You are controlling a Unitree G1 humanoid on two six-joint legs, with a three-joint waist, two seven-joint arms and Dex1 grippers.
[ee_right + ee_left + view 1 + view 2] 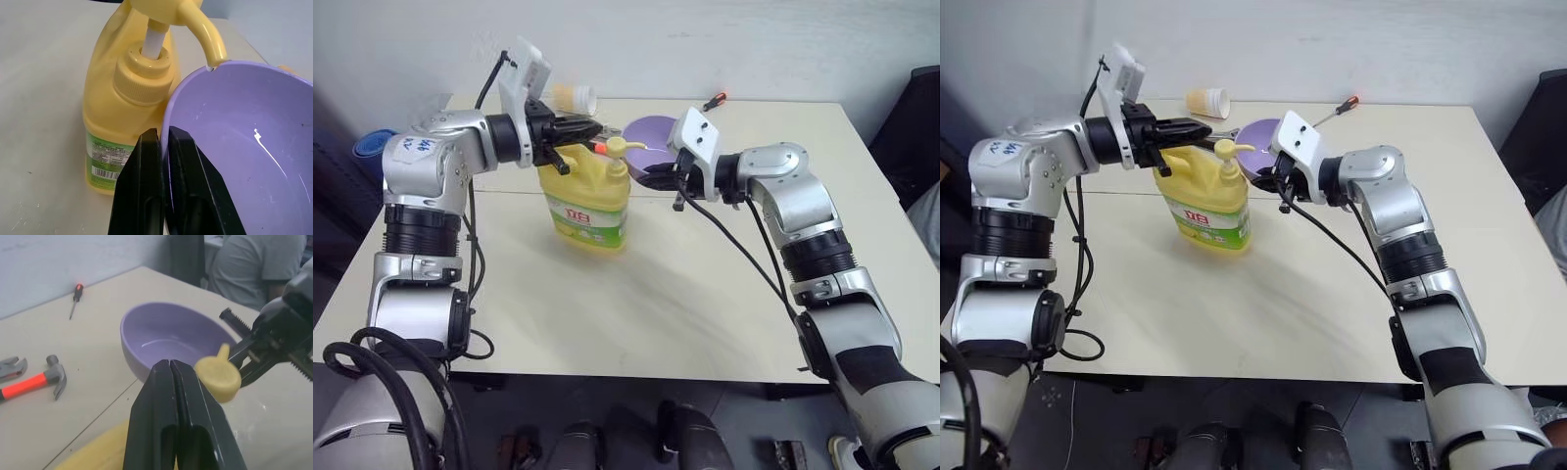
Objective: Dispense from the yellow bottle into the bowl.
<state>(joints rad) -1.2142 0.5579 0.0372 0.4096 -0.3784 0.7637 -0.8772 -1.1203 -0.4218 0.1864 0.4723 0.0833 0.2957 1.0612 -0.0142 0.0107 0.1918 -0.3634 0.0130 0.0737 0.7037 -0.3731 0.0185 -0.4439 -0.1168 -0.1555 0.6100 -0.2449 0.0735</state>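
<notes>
Gripping bowl (254, 147) beside yellow bottle (122, 112)

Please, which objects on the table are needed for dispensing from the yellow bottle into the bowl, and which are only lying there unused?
Needed:
- yellow bottle
- purple bowl, its rim pinched by the right gripper
- left gripper, shut above the pump

Lying about:
- screwdriver
- hammer with orange handle
- paper cup on its side
</notes>
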